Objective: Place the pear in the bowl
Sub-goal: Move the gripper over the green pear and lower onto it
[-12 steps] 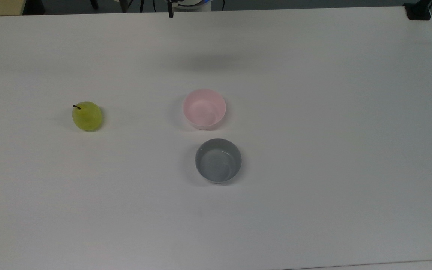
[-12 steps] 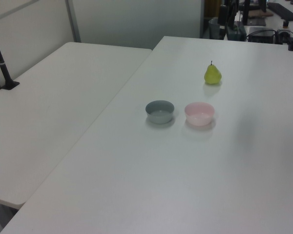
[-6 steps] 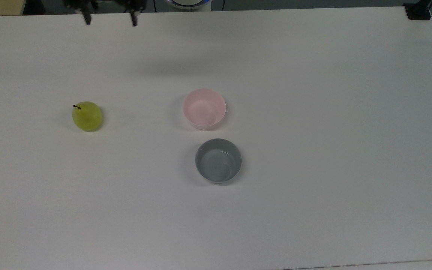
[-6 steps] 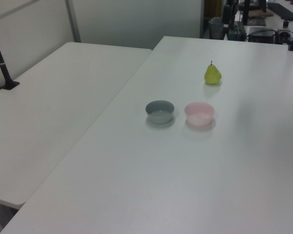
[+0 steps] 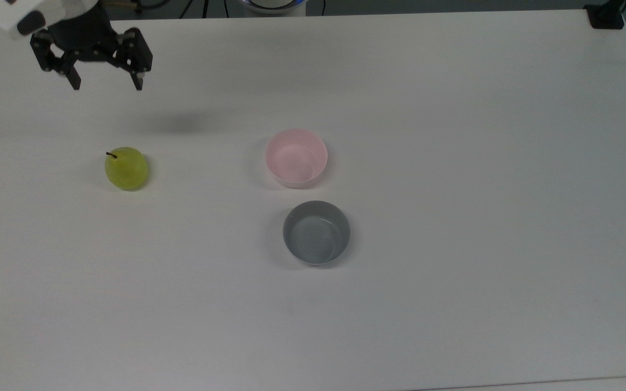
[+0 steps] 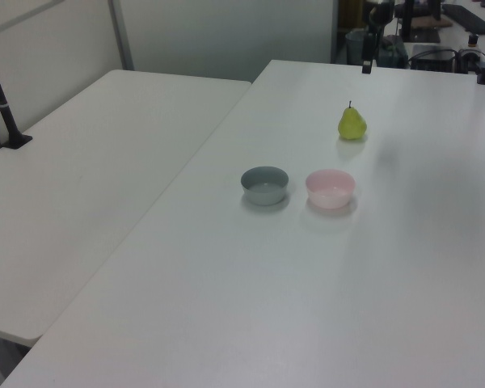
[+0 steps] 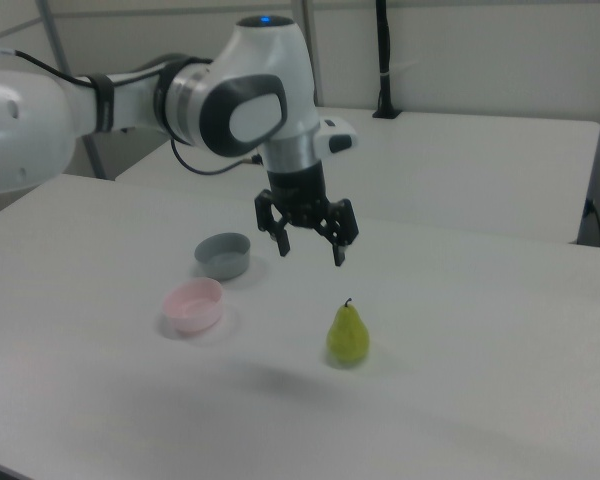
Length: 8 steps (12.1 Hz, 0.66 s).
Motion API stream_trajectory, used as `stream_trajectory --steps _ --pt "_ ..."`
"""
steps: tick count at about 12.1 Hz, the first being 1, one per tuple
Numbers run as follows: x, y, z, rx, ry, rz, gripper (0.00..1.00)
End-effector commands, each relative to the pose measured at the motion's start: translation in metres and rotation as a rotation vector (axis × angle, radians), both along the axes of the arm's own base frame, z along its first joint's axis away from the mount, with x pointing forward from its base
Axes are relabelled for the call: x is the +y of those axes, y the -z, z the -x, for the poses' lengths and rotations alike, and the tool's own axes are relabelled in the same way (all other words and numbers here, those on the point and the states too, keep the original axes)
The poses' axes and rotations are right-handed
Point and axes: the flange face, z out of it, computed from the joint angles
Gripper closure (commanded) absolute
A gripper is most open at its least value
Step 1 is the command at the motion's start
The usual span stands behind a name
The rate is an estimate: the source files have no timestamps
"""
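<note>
The yellow-green pear (image 5: pixel 126 168) stands upright on the white table at the top view's left, also seen as pear (image 6: pixel 352 124) and pear (image 7: pixel 348 335). The pale pink bowl (image 5: pixel 296 157) sits empty near the table's middle, shown too as bowl (image 6: pixel 330 188) and bowl (image 7: pixel 192 305). My gripper (image 5: pixel 107 86) hangs open in the air above the table, up and slightly left of the pear in the top view. In the right view the gripper (image 7: pixel 311 251) is above the pear with nothing between its fingers.
A grey bowl (image 5: pixel 316 232) stands right beside the pink one, grey bowl (image 7: pixel 223 255) in the right view. A second white table (image 6: pixel 81 178) adjoins at the left view's left. A black clamp post (image 5: pixel 606 13) sits at the table's far right corner.
The gripper has come down and leftward into the top view from its top edge, toward the pear. Pear and both bowls have not moved.
</note>
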Motion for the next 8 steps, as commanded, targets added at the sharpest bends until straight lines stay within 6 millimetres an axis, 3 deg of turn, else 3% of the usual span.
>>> stream_trajectory --steps 1,5,8 --pt "-0.004 0.057 -0.01 0.001 -0.047 0.042 0.0" --pt "-0.009 0.125 -0.028 0.018 -0.072 0.067 0.0" --pt "-0.009 0.163 -0.034 0.027 -0.078 0.064 0.0"
